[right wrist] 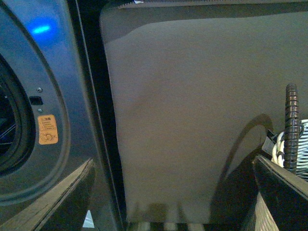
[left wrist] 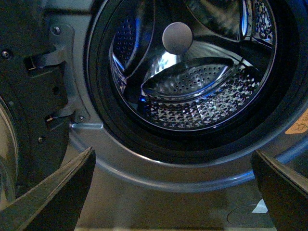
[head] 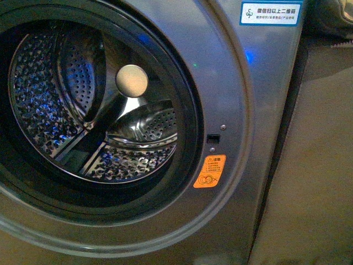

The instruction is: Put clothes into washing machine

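Jaws stand wide and empty: left gripper (left wrist: 173, 150) faces the washing machine (left wrist: 144, 179), right gripper (right wrist: 173, 161) the beige panel (right wrist: 192, 110). Label (head: 271, 12) at upper right of the front view shows Chinese writing.

Washing machine (head: 234, 94) in grey metallic; drum (head: 44, 99) in shiny steel, dotted all over with perforations, flecked with blue glints; gasket (head: 185, 99) black; warning sticker (head: 209, 171) orange, dark print; label (head: 270, 12) white, blue-edged; side panel (head: 309, 165) plain beige.

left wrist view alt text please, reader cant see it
The open porthole of the washing machine fills the frame, with a black rubber gasket around a shiny perforated drum that looks empty. In the foreground the left end effector has its two dark fingers spread wide apart, holding nothing.
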Motion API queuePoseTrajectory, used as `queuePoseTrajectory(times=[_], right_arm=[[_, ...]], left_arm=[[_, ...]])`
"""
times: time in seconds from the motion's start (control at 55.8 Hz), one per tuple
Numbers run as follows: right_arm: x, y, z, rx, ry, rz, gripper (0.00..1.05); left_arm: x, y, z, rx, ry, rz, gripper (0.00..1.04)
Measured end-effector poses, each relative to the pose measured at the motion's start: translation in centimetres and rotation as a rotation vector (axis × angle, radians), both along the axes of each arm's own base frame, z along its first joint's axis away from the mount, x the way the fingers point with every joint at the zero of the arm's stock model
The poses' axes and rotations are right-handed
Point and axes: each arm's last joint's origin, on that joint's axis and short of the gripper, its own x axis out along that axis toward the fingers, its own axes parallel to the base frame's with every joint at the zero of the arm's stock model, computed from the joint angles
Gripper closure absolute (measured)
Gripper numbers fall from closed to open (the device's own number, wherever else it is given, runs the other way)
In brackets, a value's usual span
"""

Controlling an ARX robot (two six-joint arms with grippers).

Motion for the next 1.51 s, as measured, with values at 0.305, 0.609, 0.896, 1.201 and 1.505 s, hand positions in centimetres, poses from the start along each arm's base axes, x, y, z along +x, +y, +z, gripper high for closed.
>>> queuePoseTrajectory(times=[0.305,0.609,0.896,1.201,1.505], right_arm=[[0.0,0.0,0.0,0.0,0.0,0.0,0.07],[0.0,0.0,0.0,0.0,0.0,0.0,0.07],[1.1,-1.2,1.5,0.029,-0.112,0.175,0.07],[4.0,-5.4,7.2,0.057,-0.224,0.12,0.07],[9.4,-17.2,6.8,0.199,0.229,-0.112,0.07]], left_arm=[[0.0,0.0,0.0,0.0,0.0,0.0,0.07],[0.0,0.0,0.0,0.0,0.0,0.0,0.07],[0.0,0.0,0.0,0.0,0.0,0.0,0.07],[0.0,0.0,0.0,0.0,0.0,0.0,0.07],[0.0,0.0,0.0,0.0,0.0,0.0,0.07]])
